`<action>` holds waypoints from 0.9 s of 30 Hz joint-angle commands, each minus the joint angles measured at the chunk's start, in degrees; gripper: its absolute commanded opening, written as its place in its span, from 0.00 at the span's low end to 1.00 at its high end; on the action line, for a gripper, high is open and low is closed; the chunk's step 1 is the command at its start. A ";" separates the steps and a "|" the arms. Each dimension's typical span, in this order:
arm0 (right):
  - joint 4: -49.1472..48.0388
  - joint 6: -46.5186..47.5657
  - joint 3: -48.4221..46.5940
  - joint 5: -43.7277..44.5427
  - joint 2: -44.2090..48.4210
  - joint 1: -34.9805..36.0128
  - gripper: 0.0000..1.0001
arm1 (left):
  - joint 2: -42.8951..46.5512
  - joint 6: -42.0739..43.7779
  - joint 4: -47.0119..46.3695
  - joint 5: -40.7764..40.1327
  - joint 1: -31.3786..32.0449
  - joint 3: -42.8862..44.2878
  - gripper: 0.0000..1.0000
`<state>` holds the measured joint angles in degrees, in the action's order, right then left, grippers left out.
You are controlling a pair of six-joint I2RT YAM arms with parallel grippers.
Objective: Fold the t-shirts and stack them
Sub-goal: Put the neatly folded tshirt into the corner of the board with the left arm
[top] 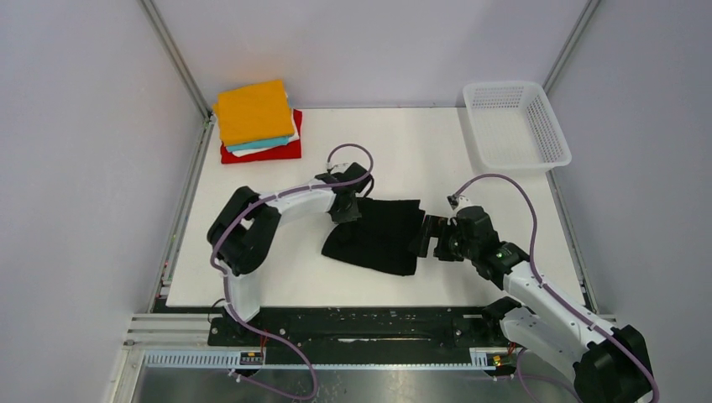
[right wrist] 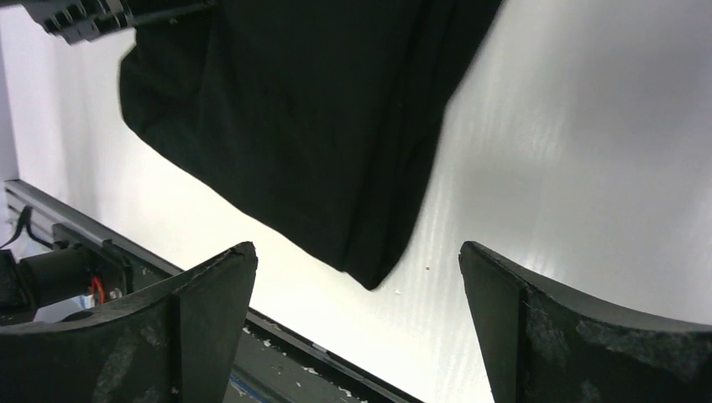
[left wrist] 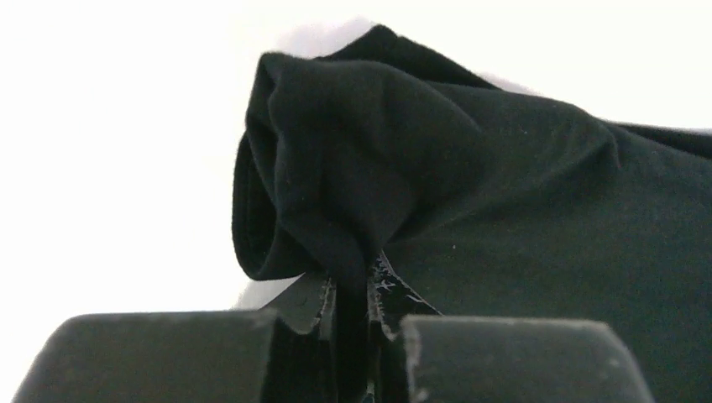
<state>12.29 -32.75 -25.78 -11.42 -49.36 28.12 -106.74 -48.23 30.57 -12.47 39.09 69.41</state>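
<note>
A black t-shirt lies folded in the middle of the white table. My left gripper is at its far left corner, shut on a pinch of the black cloth, which bunches up above the jaws in the left wrist view. My right gripper hovers at the shirt's right edge, open, with nothing between its fingers; the shirt's near corner lies just ahead of them. A stack of folded t-shirts sits at the far left: orange on top, then teal, white, and red underneath.
A white plastic mesh basket stands at the far right corner of the table. Grey walls and metal frame posts close in the sides. A black rail runs along the near table edge.
</note>
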 commanded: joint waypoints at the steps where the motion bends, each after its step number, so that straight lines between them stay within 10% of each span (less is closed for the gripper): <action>1: 1.87 3.00 -2.12 4.22 1.74 0.05 0.99 | -5.01 -0.69 15.68 -20.94 1.24 10.16 0.00; 13: 2.39 6.59 0.90 14.71 10.30 0.01 0.99 | -13.44 24.39 11.40 -45.18 -1.99 35.58 0.00; 22: 2.94 7.60 1.25 18.32 11.78 0.00 0.99 | -13.97 66.41 -32.23 -52.87 -6.52 32.82 0.00; 27: 3.02 8.14 0.47 18.17 9.12 0.00 0.99 | -18.42 74.89 -32.70 -50.10 -9.85 44.53 0.00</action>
<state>15.00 -25.89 -24.56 4.29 -38.68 28.10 -122.78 13.28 8.03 -60.53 31.59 104.14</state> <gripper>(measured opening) 0.993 0.113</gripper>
